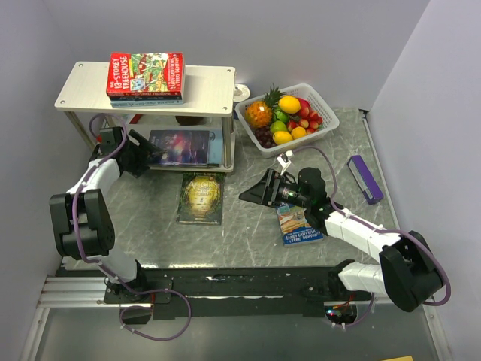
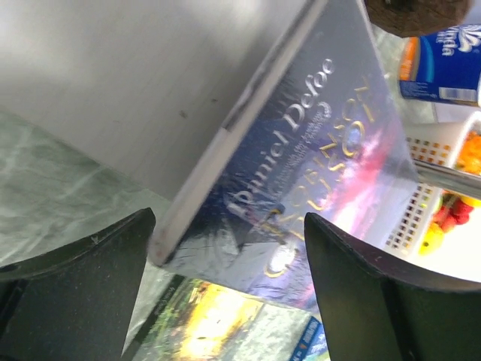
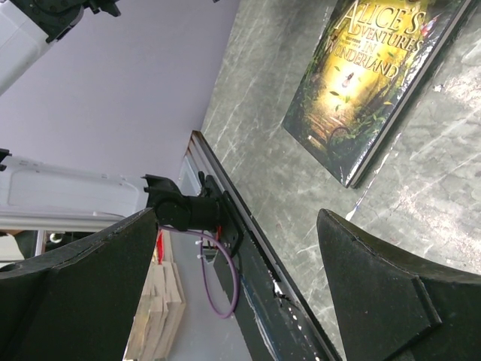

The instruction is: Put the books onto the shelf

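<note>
Purple glossy book (image 1: 180, 147) on shelf (image 1: 210, 86), left of frame: likely light, slippery, bendy; pinch spine edge; both jaws apart.

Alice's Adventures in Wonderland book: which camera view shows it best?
Right wrist: the Alice book is close, its title readable. Top external shows it whole but small; left wrist shows only a blurred part.
</note>
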Robot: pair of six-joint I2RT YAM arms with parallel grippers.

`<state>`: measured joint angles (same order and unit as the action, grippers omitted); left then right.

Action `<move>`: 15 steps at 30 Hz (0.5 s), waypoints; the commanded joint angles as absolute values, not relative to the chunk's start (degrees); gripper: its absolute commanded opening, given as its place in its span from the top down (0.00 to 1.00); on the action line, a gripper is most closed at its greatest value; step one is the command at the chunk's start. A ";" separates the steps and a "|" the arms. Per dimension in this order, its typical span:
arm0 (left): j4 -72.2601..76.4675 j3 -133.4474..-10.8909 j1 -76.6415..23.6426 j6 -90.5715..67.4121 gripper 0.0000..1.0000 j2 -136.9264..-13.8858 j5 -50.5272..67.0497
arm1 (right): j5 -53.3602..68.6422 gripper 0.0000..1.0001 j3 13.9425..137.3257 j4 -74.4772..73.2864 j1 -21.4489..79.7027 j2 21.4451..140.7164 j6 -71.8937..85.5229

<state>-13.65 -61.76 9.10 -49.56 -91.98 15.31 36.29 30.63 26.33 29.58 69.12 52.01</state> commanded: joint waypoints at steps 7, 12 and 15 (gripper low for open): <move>-17.23 -65.22 10.81 -46.58 0.11 -85.79 4.84 | 33.58 0.06 33.66 24.26 29.53 68.55 48.52; -15.74 -63.64 11.25 -48.60 0.17 -82.80 3.43 | 28.93 0.08 36.12 22.59 29.44 69.87 48.52; -14.33 -63.11 11.86 -50.18 0.29 -81.83 2.11 | 23.83 0.13 37.70 20.40 28.74 70.13 49.48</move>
<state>-16.86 -62.76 11.18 -48.16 -84.55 5.10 31.03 33.61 21.54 29.58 69.93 49.84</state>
